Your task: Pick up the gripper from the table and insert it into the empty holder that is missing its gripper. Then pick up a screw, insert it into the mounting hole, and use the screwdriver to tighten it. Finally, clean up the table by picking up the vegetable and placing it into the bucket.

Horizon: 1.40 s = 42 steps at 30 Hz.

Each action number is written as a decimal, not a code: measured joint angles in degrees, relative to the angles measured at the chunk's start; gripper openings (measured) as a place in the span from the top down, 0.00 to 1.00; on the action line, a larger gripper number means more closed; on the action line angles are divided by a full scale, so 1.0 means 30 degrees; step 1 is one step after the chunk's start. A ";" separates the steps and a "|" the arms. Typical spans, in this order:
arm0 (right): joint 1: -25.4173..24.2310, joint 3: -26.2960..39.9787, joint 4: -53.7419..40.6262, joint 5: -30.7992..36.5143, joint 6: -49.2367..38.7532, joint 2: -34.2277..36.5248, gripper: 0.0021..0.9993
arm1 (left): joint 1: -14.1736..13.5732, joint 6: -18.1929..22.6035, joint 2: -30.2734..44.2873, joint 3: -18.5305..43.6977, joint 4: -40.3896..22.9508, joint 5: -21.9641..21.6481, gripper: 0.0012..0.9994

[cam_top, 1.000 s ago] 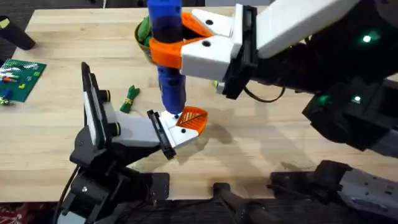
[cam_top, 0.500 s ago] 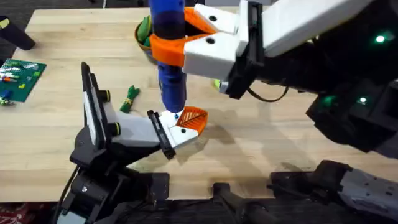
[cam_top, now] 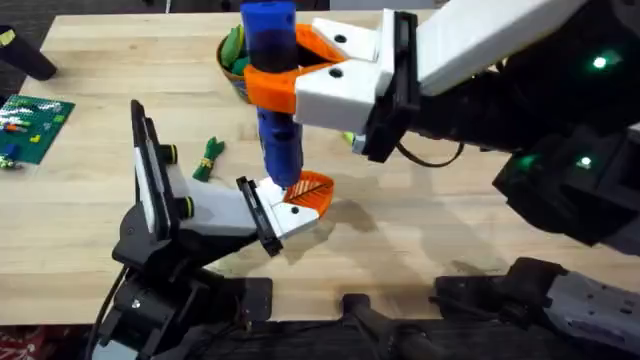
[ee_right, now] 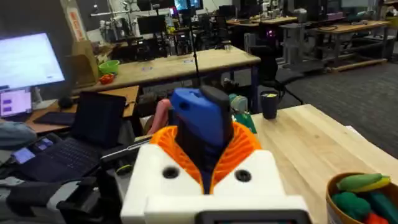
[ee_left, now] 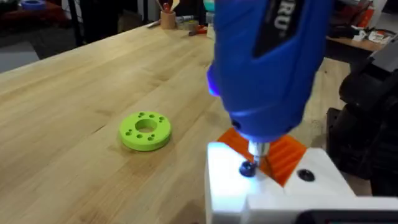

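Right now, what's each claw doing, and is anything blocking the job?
Right gripper shut on screwdriver, tip on the screw. Left gripper holds the holder with orange gripper fitted. Vegetable on the table, nothing in the way.

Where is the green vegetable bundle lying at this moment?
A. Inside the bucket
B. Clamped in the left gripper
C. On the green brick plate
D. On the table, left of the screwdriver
D: the vegetable lies on the bare table, left of the screwdriver, outside the bucket.

Green studded brick plate (cam_top: 35, 125) at table's (cam_top: 450, 235) left edge; lime-green ring (ee_left: 145, 130) flat on tabletop.
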 joint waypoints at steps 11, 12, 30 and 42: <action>0.0000 0.0000 0.0392 0.0000 -0.0006 -0.0002 0.96 | 0.0000 0.0000 0.0002 0.0000 0.0000 0.0000 0.99; 0.0000 0.0000 0.0461 0.0000 -0.0030 -0.0006 0.96 | 0.0000 0.0000 0.0007 0.0000 0.0000 0.0000 0.99; -0.0004 0.0007 0.0437 0.0022 -0.0153 0.0405 0.96 | 0.0000 -0.0007 0.0004 0.0000 -0.0004 0.0004 0.99; 0.0011 0.0015 0.0608 -0.0007 -0.0182 0.0517 0.96 | 0.0000 -0.0178 0.0007 0.0000 -0.0007 -0.0029 0.99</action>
